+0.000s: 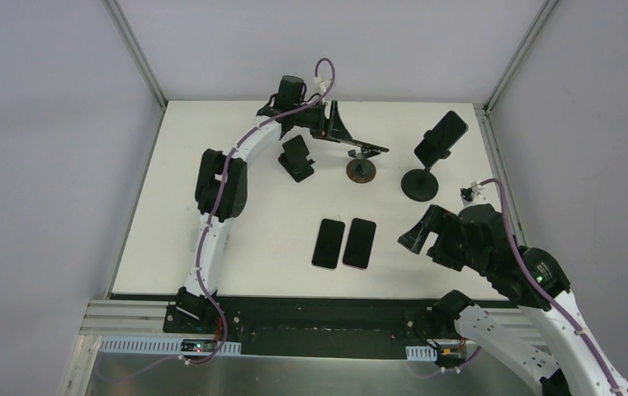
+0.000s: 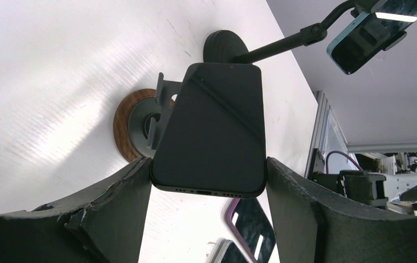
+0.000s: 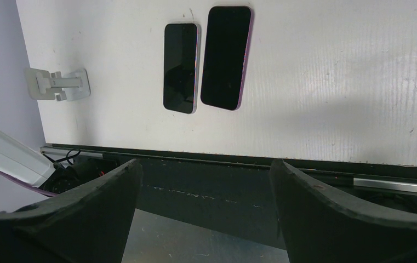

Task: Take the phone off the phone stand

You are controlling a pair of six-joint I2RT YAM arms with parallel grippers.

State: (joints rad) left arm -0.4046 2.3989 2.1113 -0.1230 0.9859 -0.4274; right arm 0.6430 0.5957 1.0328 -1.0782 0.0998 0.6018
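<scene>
A black phone (image 2: 211, 131) sits between the fingers of my left gripper (image 2: 209, 163), which press on its two long edges near its bottom end. It lies tilted over a phone stand with a round wooden base (image 2: 125, 129) and a grey cradle (image 2: 161, 104). I cannot tell whether the phone still touches the cradle. In the top view the left gripper (image 1: 339, 124) is at the far middle of the table, with the phone (image 1: 368, 148) edge-on above the stand (image 1: 361, 171). My right gripper (image 1: 416, 239) hangs open and empty near the table's front edge (image 3: 250, 159).
A tall black stand (image 1: 420, 183) at the far right holds a teal-edged phone (image 1: 442, 134). A small folding stand (image 1: 296, 157) with no phone stands left of the wooden one. Two phones (image 1: 328, 242) (image 1: 359, 242) lie flat at the front middle. A white bracket (image 3: 58, 85) lies near the left edge.
</scene>
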